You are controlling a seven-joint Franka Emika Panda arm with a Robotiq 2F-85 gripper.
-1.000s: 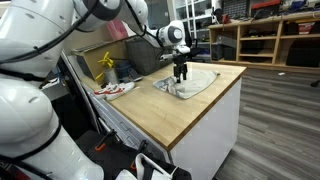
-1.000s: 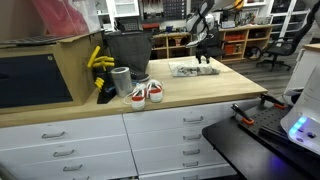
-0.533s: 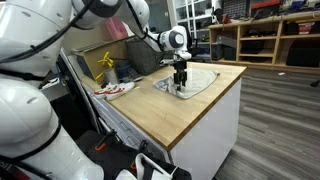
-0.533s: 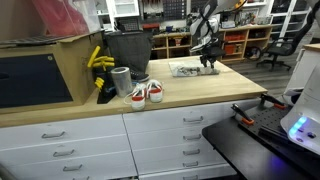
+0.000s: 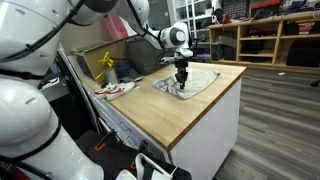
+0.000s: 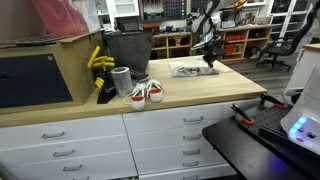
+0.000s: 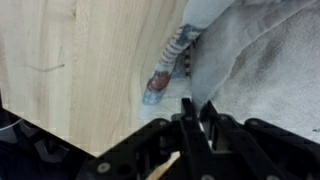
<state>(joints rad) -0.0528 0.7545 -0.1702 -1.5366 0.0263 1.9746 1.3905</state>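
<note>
A wooden tabletop (image 6: 200,95) is shown, with a pair of shoes (image 6: 146,93) near its front edge and bare wood beyond. Farther back, a grey cloth (image 6: 185,68) is spread by the far corner. There the pincer (image 7: 200,125) is drawn together on the cloth's edge, close to the tabletop's rim.
</note>
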